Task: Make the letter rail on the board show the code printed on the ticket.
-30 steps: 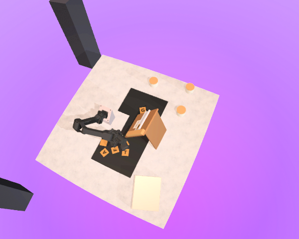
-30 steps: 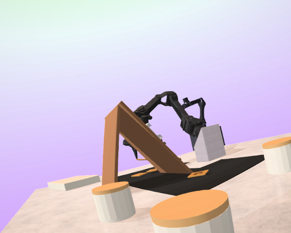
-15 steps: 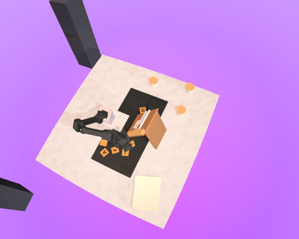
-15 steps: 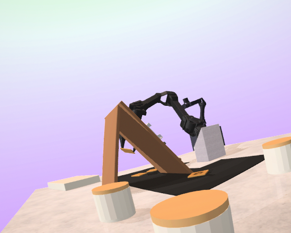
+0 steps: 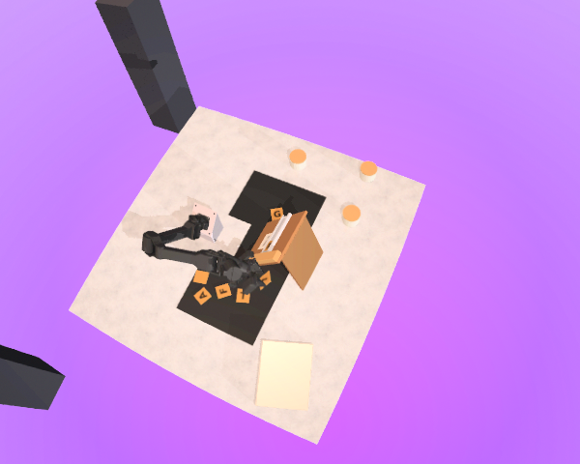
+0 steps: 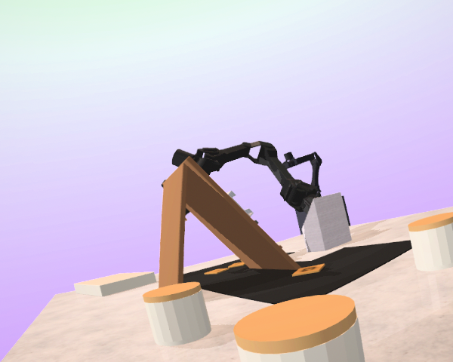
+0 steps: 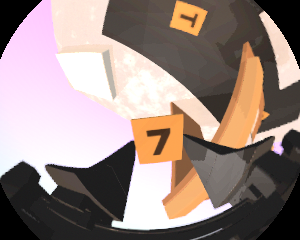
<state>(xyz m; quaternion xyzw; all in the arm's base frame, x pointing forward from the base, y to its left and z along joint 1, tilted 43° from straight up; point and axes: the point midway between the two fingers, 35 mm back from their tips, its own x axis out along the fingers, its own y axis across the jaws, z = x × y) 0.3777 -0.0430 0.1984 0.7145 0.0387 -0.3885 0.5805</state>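
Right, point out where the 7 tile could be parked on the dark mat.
Bare mat shows beyond the G tile at the far end, and the near corner toward the cream pad. Crowded around the A, F, T tiles under the gripper.

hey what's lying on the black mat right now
On the black mat lie loose tiles: A, F, T and G, plus the wooden board. The arm covers part of the T tile.

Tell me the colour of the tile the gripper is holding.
Orange, with a dark 7 printed on it; clearest in the wrist view.
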